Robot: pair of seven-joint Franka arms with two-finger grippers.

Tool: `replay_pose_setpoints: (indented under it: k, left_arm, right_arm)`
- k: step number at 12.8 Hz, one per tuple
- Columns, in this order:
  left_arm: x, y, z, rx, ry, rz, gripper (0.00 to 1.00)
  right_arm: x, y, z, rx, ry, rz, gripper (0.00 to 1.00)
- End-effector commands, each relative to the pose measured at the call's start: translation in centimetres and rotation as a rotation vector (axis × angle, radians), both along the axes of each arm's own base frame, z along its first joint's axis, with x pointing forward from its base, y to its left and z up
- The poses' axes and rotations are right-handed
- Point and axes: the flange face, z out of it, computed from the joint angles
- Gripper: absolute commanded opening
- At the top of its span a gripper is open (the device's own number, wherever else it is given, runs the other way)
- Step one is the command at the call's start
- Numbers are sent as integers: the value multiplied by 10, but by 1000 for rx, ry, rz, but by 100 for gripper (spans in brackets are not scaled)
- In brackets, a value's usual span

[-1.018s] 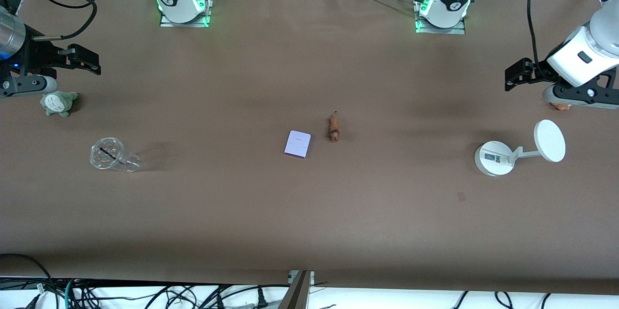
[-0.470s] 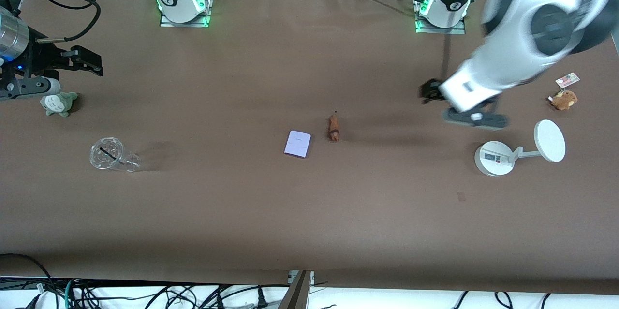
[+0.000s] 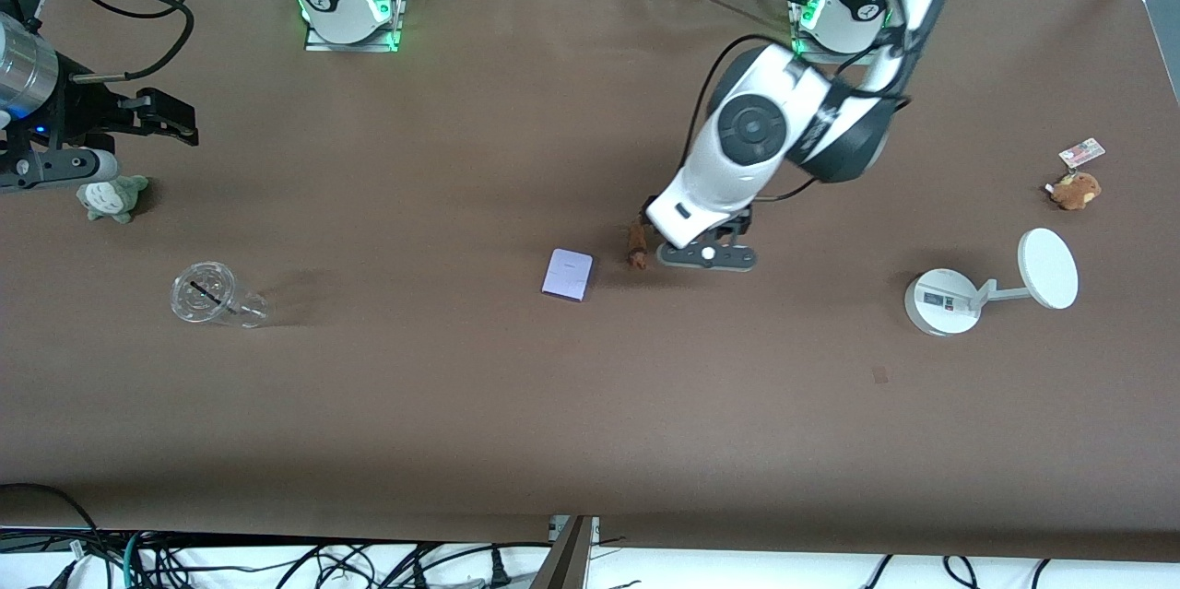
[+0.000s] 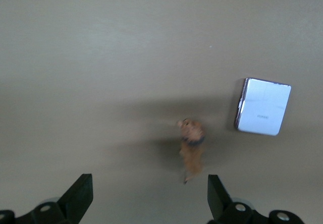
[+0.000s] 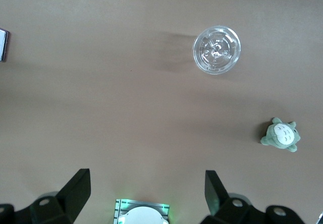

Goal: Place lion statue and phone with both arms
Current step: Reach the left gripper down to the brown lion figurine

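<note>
Left gripper (image 4: 146, 204): jaws wide open, holding nothing, over the lion statue (image 3: 635, 244) at mid-bench; the phone (image 3: 567, 275) lies flat just beside the statue, toward the right arm's end; right gripper (image 3: 161, 116): jaws wide open, empty, waiting above the plush toy (image 3: 112, 197); a clear cup (image 3: 205, 293) stands upright; phone lettering unreadable.

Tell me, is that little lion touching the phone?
Apart. The left wrist view shows bare table between the lion statue and the phone.

Brown table (image 3: 590, 405): phone (image 3: 567, 275), lion statue (image 3: 635, 244), clear cup (image 3: 205, 293), plush toy (image 3: 112, 197), white stand (image 3: 959, 294).
</note>
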Motion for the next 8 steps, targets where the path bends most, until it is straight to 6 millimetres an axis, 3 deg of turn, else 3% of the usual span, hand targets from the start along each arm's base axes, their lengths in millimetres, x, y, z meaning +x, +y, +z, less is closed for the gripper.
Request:
replay_pose_setpoints:
  k: [1, 4, 7, 8]
  left_arm:
    - [3, -26, -42, -14, -35, -15, 100]
    - [-21, -58, -98, -10, -26, -63, 100]
    - [-22, -56, -112, 16, -38, -87, 100]
    - [-22, -56, -112, 20, -39, -95, 76]
  right_arm:
    - [-1, 0, 2, -6, -3, 5, 100]
    - [-1, 0, 2, -6, -2, 5, 100]
    - [-1, 0, 1, -6, 0, 5, 100]
    - [-1, 0, 2, -6, -2, 7, 100]
